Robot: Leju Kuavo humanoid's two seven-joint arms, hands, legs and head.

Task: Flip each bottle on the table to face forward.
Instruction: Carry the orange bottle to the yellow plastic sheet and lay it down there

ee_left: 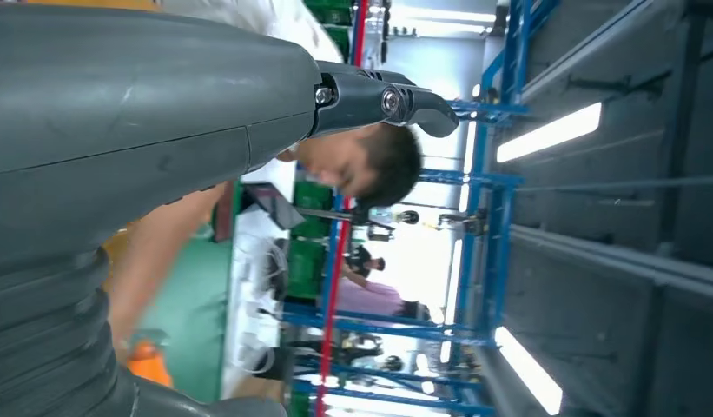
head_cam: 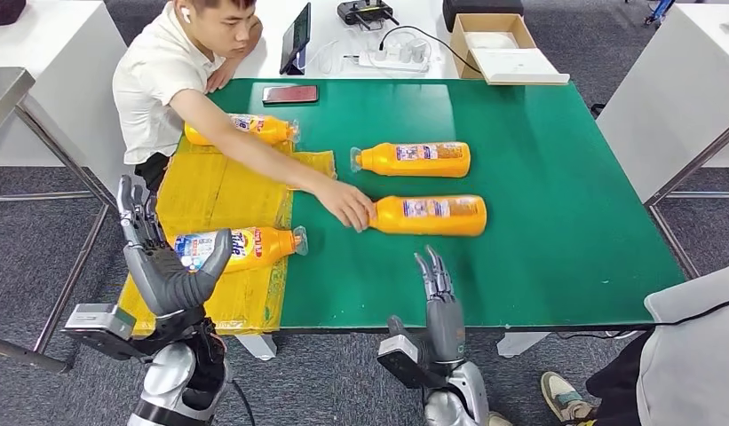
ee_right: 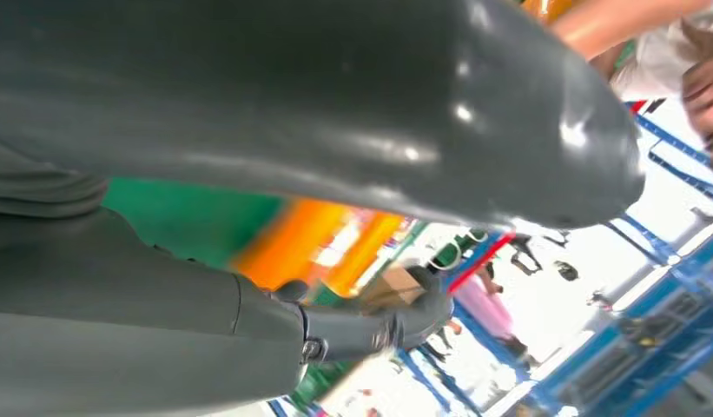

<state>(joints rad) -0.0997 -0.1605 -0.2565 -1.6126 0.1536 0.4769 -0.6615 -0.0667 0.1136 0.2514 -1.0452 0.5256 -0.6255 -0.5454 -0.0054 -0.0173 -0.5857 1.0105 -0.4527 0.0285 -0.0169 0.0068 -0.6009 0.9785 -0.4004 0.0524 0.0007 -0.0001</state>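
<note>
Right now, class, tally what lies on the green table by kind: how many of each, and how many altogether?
Orange bottles: 4
Yellow sheets: 1
Phones: 1
Total: 6

A person's hand touches the cap end of one bottle. Neither robot hand, left or right, holds anything.

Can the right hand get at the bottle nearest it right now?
Probably not yet. The right hand is open at the table's near edge with bare green mat ahead, but a person's hand rests at the cap end of that bottle.
</note>
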